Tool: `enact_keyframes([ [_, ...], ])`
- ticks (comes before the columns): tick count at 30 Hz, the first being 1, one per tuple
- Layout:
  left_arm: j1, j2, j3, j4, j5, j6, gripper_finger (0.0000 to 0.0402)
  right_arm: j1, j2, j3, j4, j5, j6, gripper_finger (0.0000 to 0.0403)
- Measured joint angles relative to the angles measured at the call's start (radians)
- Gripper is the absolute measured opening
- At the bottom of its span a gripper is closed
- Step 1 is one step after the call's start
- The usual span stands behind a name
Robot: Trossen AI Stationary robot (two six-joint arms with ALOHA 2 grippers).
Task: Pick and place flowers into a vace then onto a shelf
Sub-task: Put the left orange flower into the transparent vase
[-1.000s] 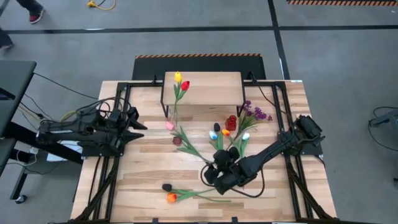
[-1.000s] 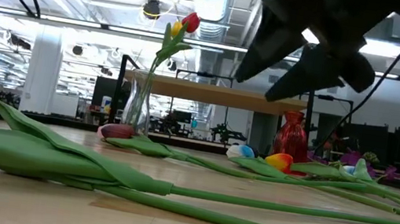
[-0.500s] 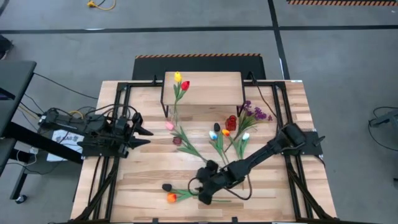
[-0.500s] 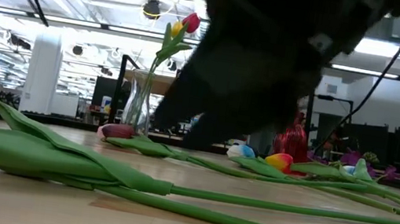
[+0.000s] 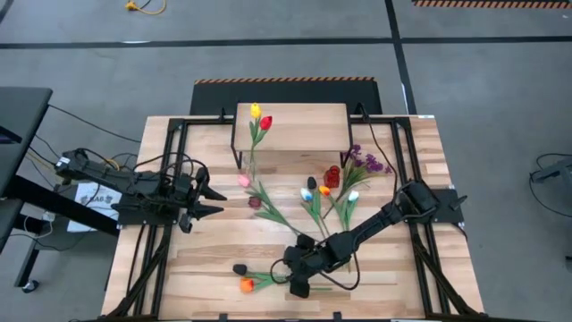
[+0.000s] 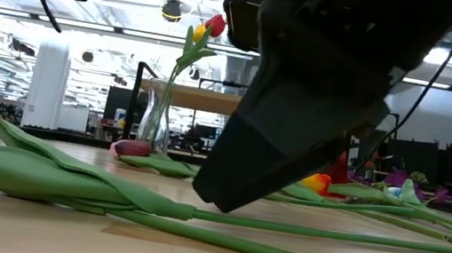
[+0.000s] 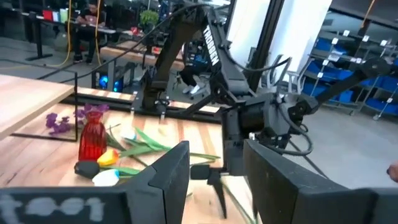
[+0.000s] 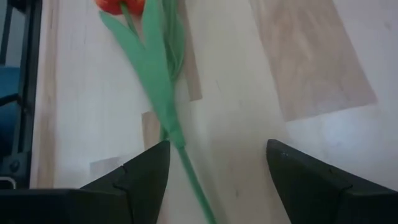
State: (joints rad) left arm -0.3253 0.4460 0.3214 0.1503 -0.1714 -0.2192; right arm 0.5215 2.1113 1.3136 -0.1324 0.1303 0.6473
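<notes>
We've got the right gripper (image 5: pixel 299 284) low over the near part of the table (image 5: pixel 402 268), fingers spread wide with nothing in them. In its wrist view the green stem of the orange tulip (image 8: pixel 121 5) runs right up between the two fingers (image 8: pixel 146 168), so it's straddling the stem but not pinching it. From above, that orange tulip (image 5: pixel 247 284) lies flat near the front edge, right next to a dark-headed one (image 5: pixel 239 268).

The left gripper (image 5: pixel 213 199) hangs over the left side of the table, well away from the flowers, fingers partly apart and holding nothing.

The clear vase (image 6: pixel 156 116) stands just in front of the shelf (image 5: pixel 304 121) at its left corner, on the table, with a yellow tulip (image 5: pixel 256 111) and a red tulip (image 5: pixel 265 122) already in it. The rest of the flowers are scattered in the middle: a pink one (image 5: pixel 243 181), a bunch of mixed tulips (image 5: pixel 323 192) and a purple sprig (image 5: pixel 366 163) beside a small red vase (image 5: pixel 332 175).
</notes>
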Motion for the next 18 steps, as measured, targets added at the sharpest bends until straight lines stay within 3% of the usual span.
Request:
enact_keyframes([
  [7, -0.003, 0.008, 0.000, 0.007, -0.001, -0.003, 0.0141, 0.032, 0.000, 0.001, -0.009, 0.006, -0.002, 0.0259],
  [18, -0.003, 0.008, 0.000, 0.007, 0.001, -0.024, 0.0141, 0.056, 0.000, -0.021, -0.064, 0.108, 0.003, 0.0248],
])
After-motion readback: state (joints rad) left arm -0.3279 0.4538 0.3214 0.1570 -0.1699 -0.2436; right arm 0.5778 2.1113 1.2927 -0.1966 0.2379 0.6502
